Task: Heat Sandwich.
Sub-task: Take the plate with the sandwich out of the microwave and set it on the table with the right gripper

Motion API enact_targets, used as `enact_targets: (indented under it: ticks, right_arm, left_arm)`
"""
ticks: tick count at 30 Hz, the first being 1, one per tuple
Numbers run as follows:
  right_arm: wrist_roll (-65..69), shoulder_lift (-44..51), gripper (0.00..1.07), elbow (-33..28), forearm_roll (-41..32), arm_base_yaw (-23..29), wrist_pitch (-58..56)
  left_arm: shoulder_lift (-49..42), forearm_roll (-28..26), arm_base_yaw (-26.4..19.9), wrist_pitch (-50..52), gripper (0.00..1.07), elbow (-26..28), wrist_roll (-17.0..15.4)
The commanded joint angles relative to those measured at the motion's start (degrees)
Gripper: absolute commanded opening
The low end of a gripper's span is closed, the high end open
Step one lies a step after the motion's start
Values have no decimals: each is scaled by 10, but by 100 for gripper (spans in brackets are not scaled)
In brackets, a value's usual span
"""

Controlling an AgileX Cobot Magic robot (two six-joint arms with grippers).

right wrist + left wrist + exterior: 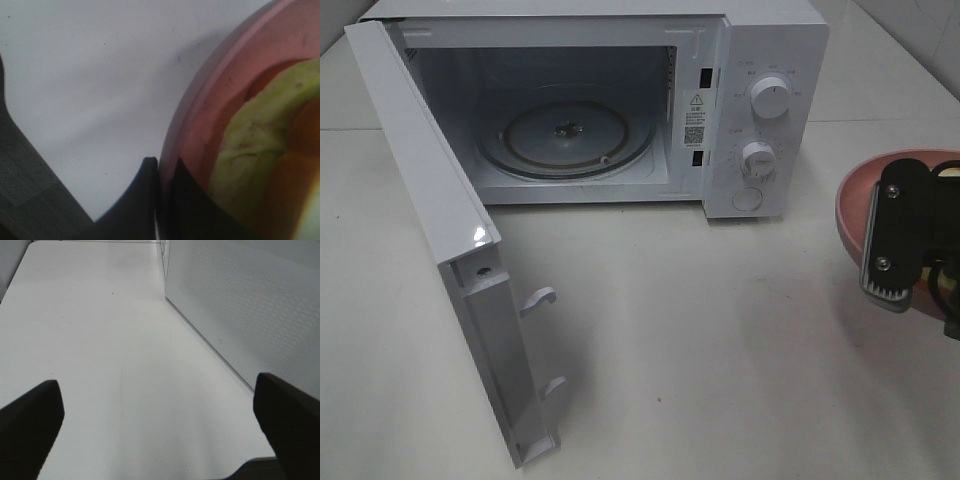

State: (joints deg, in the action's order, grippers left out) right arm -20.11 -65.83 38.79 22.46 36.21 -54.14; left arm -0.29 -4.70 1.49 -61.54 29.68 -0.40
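Right gripper (pixel 898 262) clamped on the pink plate (pixel 855 205) rim, right of the open microwave (pixel 620 100).
The sandwich (pixel 260 150) lies on that plate — green filling showing — while the left gripper (pixel 160 427) hangs spread wide, holding nothing, above the table (pixel 100 340).

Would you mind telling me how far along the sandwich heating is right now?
Done: the microwave door stands open, the turntable bare. In hand: the right gripper pinches the rim of the pink plate carrying the sandwich, off to the microwave's right. Left: put the plate inside, shut the door, set the dials. The left gripper is open and holds nothing.
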Motion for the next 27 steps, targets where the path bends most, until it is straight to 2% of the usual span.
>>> enact_targets:
  ticks: [1, 9, 27]
  right_arm:
    - [71, 5, 0, -1, 15, -1, -7]
    - [149, 5, 0, -1, 46, -4, -5]
    - [216, -79, 0, 1, 56, -153, 87]
  left_arm:
    - [-9, -3, -2, 2, 98, -1, -1]
    - [-9, -3, -2, 2, 98, -1, -1]
    - [-9, -3, -2, 2, 98, -1, -1]
